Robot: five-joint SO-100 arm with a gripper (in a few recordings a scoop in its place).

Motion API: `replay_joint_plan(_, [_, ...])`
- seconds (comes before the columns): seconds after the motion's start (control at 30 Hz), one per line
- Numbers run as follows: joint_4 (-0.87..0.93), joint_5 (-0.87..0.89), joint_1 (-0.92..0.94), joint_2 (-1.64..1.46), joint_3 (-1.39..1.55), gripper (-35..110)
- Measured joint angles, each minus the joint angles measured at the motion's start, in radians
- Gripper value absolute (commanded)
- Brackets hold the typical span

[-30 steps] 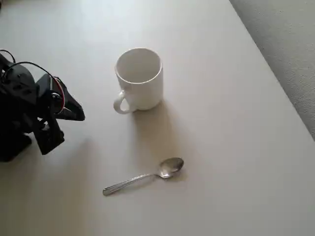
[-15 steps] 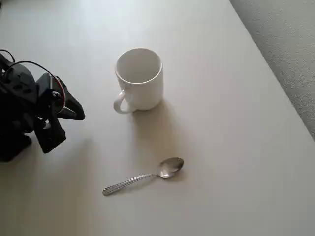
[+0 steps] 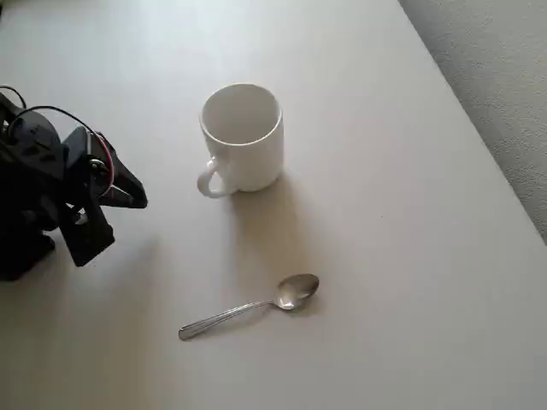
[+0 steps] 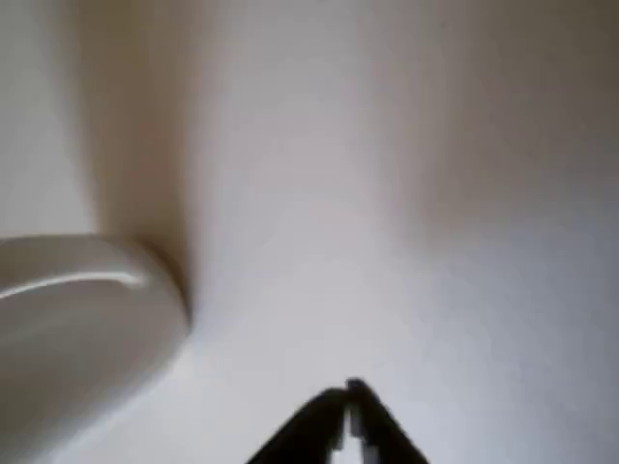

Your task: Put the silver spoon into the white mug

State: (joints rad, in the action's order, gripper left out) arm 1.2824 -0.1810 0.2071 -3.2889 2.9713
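- Overhead view: the black two-finger gripper sits at the left of the pale matte surface, its tips drawn together to a point and holding nothing.
- Wrist view: the dark fingertips meet at the lower edge of the picture with no visible gap; a blurred white curved body at the left is probably the mug.
- Small shiny silver metal teaspoon: lies flat on the surface, apart from the gripper, lower and to the right of it in the overhead view. Its thin straight handle end is the nearer part; its oval bowl points away.
- Plain glossy white cylindrical ceramic mug: stands upright and empty, to the right of the gripper and slightly above it, loop handle turned toward the gripper's side. Mug and spoon are well apart.
- Step in hand, as judged: the approach to the spoon, not yet grasped. The jaws should first open, then descend across the thin handle, square to its length.
- Handling note: polished metal lying flush on a smooth surface offers little purchase; a grip near mid-handle would likely limit tipping when lifted.
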Motion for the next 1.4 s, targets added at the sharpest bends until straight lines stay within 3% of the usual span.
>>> replay_joint_plan(0.7, [-0.018, 0.000, 0.000, 0.000, -0.002, -1])
replay_joint_plan(1.03, [-0.077, -0.012, 0.153, 0.040, -0.196, 9])
replay_joint_plan(1.4, [-0.101, 0.311, 0.301, 0.828, -0.828, 29])
